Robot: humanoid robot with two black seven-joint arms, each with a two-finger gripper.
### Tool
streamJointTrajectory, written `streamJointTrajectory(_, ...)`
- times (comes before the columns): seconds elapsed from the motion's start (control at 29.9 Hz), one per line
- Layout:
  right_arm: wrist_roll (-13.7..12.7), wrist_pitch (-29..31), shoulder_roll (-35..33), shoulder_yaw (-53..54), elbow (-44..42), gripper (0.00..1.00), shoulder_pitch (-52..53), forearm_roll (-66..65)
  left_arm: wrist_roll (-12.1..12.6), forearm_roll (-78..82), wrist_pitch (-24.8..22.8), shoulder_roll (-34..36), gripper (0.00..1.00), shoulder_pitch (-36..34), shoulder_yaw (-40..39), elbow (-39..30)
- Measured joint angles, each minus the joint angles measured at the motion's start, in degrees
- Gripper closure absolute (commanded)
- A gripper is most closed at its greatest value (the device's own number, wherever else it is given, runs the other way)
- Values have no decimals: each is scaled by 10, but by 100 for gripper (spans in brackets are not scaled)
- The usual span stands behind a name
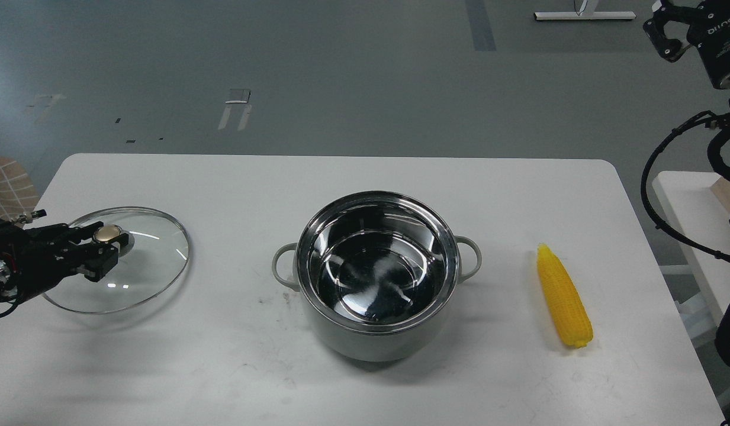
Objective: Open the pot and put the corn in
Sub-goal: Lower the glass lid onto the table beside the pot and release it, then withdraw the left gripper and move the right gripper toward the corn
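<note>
The pale grey-green pot (pixel 376 340) stands open at the table's middle, and its shiny steel inside holds nothing. Its glass lid (pixel 145 260) is low at the table's left, on or just above the surface. My left gripper (pixel 104 248) is shut on the lid's brass knob (pixel 106 233). The yellow corn (pixel 564 304) lies on the table right of the pot, pointed end away from me. My right gripper (pixel 666 32) is high at the top right, far from the corn, empty, with its fingers apart.
The white table (pixel 365 177) has rounded corners, with its right edge just beyond the corn. Black cables (pixel 655 195) hang beside that edge. A second white surface (pixel 690 201) stands at the far right.
</note>
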Motion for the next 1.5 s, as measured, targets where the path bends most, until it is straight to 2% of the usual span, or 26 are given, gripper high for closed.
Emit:
streamJointTrajectory(0.4, 0, 0, -2, -1, 2, 0, -4, 0, 0, -1, 1, 0, 25, -1, -3, 0)
streamJointTrajectory(0.47, 0, 0, -2, -1, 4, 0, -5, 0, 0, -15, 1, 0, 18, -6, -9, 0)
streamJointTrajectory(0.5, 0, 0, -3, -1, 6, 0, -6, 0, 0, -34, 1, 0, 18, -12, -10, -1)
streamJointTrajectory(0.64, 0, 0, -22, -8, 37, 0, -19, -3, 0, -152, -4, 2, 9, -69, -12, -7)
streamJointTrajectory(0.77, 0, 0, -62, -47, 78, 0, -31, -28, 0, -298, -26, 2, 8, -157, -13, -13)
streamJointTrajectory(0.87, 0, 0, -100, -83, 102, 0, -33, -74, 0, -421, -71, 0, 7, -219, -14, -13)
streamJointTrajectory(1.0, -1, 0, -152, -126, 144, 0, -41, -167, 0, -662, -164, -17, 4, -292, -14, -7)
streamJointTrajectory(1.2, 0, 0, -215, -150, 232, 0, -62, -349, 0, -903, -277, -32, 3, -316, -44, 5)
streamJointTrajectory(1.3, 0, 0, -248, -171, 293, 0, -90, -433, 0, -940, -303, -49, 3, -317, -88, 24)
streamJointTrajectory(1.44, 1, 0, -298, -234, 379, 0, -131, -539, 1, -949, -320, -111, 2, -318, -162, 67)
streamJointTrajectory(1.5, 1, 0, -308, -264, 397, 0, -143, -572, 14, -949, -327, -133, 2, -317, -192, 81)
